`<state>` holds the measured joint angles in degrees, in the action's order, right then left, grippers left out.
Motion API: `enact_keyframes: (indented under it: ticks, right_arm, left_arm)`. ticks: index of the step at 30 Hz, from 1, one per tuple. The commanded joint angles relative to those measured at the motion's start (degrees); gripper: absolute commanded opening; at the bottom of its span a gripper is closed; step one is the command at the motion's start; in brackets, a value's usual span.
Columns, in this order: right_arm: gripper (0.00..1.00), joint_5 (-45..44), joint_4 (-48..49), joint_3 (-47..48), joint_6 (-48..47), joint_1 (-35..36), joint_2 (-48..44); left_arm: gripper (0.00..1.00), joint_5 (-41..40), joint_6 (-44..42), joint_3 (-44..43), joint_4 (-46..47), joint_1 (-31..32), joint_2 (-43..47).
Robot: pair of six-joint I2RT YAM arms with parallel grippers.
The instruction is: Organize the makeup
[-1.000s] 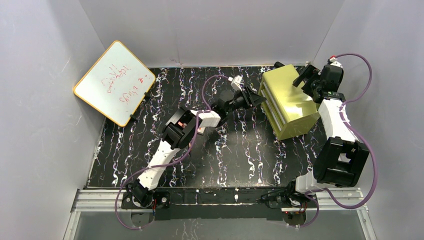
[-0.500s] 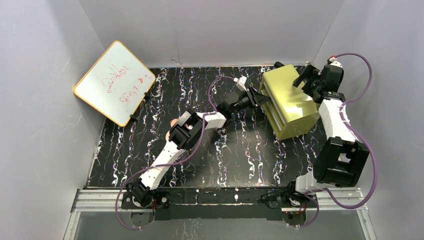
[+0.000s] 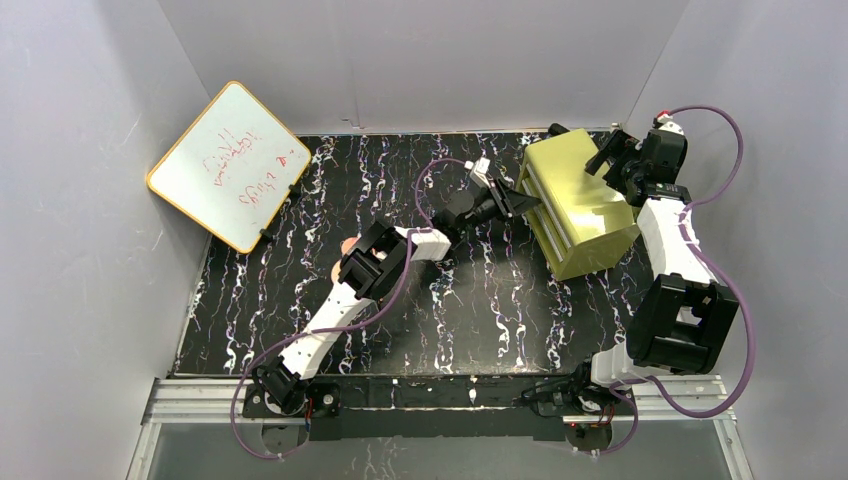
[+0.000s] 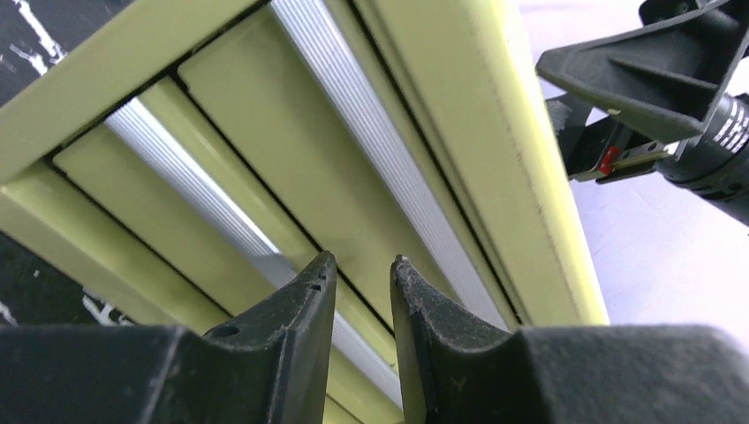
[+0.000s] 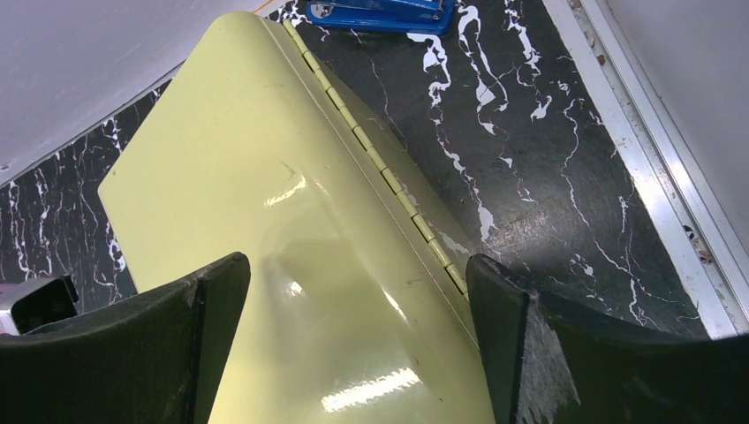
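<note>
Left end effector sitting narrow at silver handle of drawer box; grip not discernible. Right end effector hanging wide, straddling box top above desk.

The box is gleaming like smooth, glossy painted metal, its lid throwing back soft light streaks. A hinge of the same painted finish is running along the lid's edge. Ribbed strips on the drawer fronts are shining like bare silvery metal. The fingers of the left gripper are looking like matt black plastic, finely grained and lightly scuffed, and the right gripper is showing the same. The table is wearing a smooth black marble-patterned top with a faint sheen. The stapler at the far edge is glinting glossy blue. The whiteboard is looking slick and white. The rail along the near edge is showing dull bare metal.
</note>
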<state>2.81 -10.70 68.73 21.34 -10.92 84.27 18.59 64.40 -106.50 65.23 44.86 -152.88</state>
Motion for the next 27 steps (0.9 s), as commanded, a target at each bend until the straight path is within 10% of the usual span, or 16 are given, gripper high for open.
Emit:
enact_keyframes:
  ticks: [1, 27]
  right_arm:
    - [1.00, 0.4, 1.2, 0.5, -0.9, -0.4, -1.3]
    - [1.00, 1.1, 1.5, -0.2, -1.7, -0.4, -1.5]
  left_arm:
    - [0.27, -0.1, -0.1, 2.8, 6.0, 0.3, 6.0]
    - [0.27, 0.0, 6.2, 0.6, 13.4, -0.1, 3.3]
